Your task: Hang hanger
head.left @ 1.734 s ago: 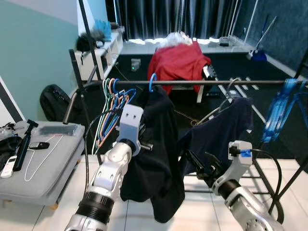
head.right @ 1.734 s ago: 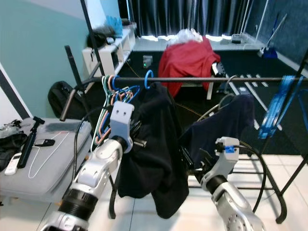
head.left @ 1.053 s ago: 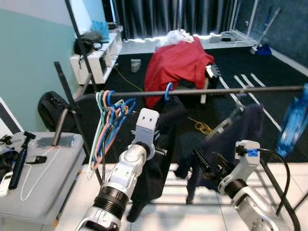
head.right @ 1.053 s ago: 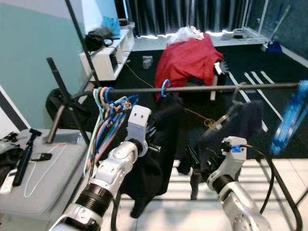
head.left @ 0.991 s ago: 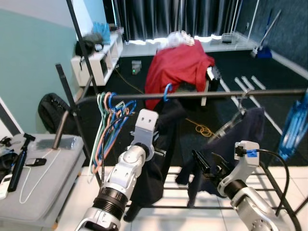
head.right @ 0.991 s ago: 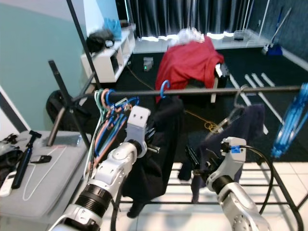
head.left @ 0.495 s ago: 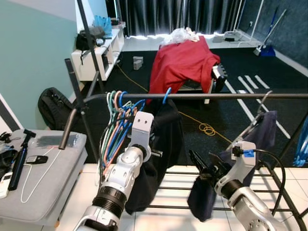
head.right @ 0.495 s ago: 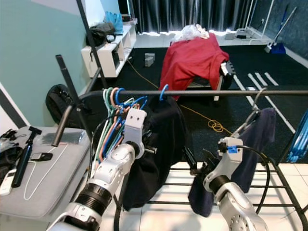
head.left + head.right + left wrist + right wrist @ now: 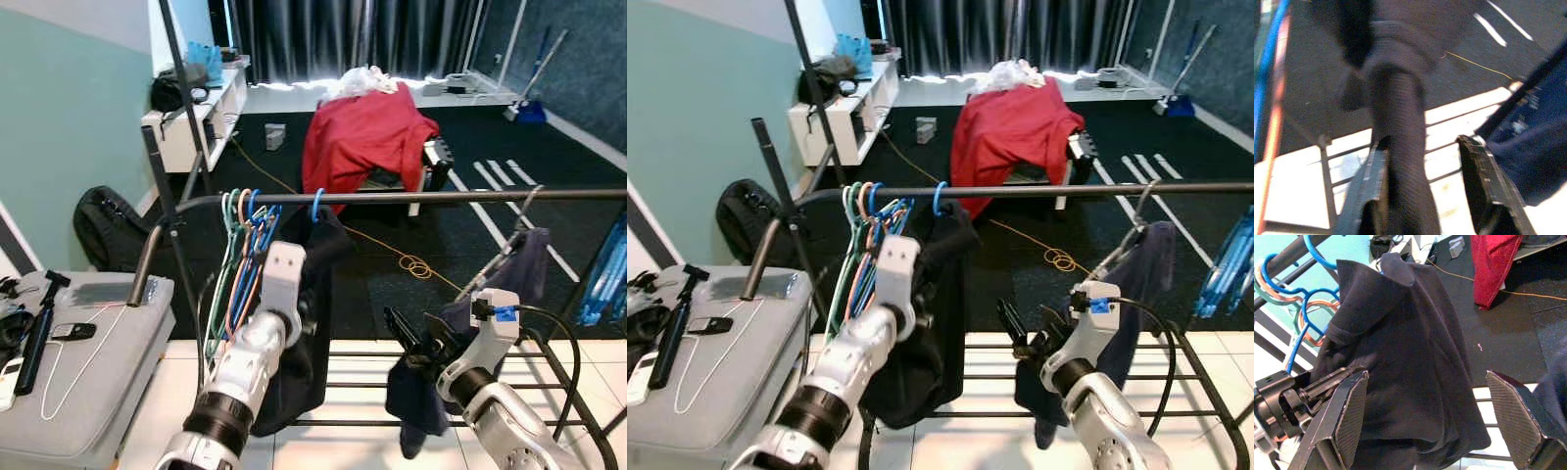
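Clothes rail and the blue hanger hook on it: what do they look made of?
The clothes rail looks like dark painted metal tube: thin, straight, with a dull sheen. The blue hanger hook looks like glossy plastic or plastic-coated wire; the frames cannot settle which.

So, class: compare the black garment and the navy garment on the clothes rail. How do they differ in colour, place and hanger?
The black garment hangs near the rail's left end beside the bunch of empty hangers; the navy garment hangs further right.
The black garment hangs from a blue hook; the navy garment's hook looks grey and metallic.
The left hand is open around the black garment; the right hand is open, holding nothing.
Both hang from the same rail.
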Available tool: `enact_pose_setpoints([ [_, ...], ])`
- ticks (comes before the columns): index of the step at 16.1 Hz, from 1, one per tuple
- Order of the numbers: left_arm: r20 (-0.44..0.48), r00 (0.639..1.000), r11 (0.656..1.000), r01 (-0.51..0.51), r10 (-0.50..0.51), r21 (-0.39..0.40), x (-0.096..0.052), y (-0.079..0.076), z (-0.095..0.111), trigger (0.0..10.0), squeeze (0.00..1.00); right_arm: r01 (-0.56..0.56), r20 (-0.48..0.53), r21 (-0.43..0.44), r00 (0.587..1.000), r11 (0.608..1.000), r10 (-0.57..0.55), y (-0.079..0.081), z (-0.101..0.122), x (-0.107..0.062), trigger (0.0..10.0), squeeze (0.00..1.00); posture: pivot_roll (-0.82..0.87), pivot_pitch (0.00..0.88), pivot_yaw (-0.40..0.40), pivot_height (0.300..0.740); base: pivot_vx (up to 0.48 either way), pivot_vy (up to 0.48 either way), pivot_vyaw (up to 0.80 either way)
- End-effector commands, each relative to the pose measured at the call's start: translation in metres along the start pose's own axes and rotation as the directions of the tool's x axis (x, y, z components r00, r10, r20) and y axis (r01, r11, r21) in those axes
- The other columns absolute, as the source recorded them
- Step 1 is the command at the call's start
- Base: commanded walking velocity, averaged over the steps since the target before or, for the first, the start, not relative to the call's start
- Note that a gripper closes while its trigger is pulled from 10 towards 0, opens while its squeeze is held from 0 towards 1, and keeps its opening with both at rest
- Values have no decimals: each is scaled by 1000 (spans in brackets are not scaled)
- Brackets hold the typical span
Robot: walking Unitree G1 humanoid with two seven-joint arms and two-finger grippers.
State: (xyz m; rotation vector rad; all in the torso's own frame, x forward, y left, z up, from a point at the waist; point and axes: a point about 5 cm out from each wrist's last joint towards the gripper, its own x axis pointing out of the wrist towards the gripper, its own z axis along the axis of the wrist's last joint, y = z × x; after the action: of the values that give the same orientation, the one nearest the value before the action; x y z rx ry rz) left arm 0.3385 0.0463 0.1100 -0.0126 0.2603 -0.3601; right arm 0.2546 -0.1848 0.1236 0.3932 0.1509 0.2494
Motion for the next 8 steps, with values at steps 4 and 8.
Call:
enact_pose_setpoints([
  [4,40,990,991,135,-135,17,-12,-8,0,10000,1000,3,-7,7,1000,1000,-3,0,-1,-2,10000,0,-178,0,34,740,0,0,0],
  [8,75,985,988,150,-153,43,-21,1,2,10000,1000,8,3,5,1000,1000,-8,-1,0,-3,10000,0,-172,0,34,740,0,0,0],
])
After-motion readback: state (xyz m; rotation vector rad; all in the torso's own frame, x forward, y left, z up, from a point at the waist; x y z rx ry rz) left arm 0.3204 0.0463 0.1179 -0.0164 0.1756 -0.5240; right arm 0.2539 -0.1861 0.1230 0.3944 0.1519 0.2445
